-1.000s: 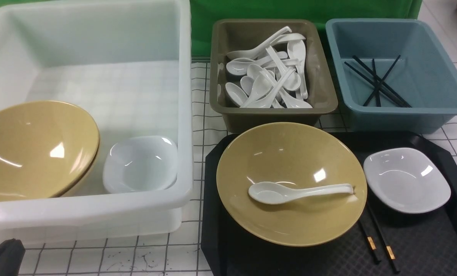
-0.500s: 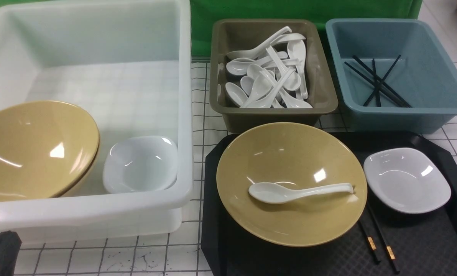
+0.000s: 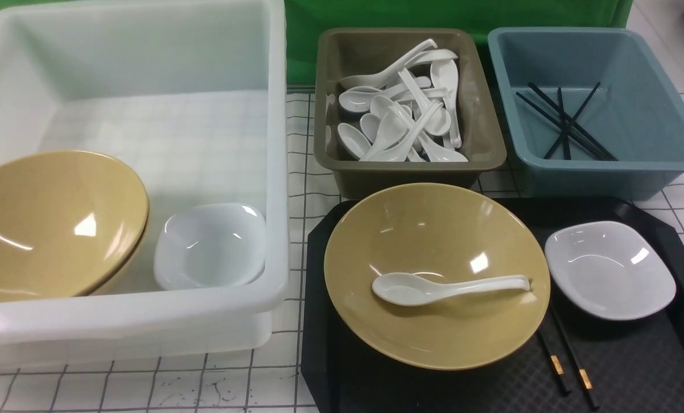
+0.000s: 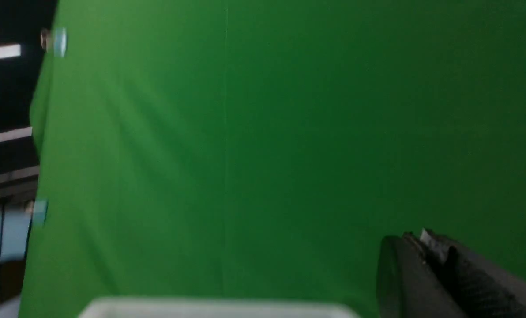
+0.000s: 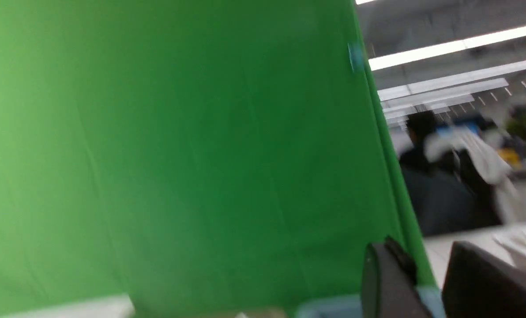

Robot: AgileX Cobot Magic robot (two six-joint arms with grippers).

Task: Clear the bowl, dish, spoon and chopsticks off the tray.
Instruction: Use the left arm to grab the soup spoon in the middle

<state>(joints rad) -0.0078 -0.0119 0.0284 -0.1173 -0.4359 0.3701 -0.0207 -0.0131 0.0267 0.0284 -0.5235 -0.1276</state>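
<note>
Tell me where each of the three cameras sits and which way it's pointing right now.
Front view: between the arms, looking forward and down at the tray, white tub, brown bin and blue bin; none of the robot shows.
Left wrist view: on the left arm, facing the green backdrop; the shut left gripper shows.
Right wrist view: on the right arm, facing the backdrop's edge and the room beyond; the open right gripper shows.
Shared: all three catch the backdrop.
</note>
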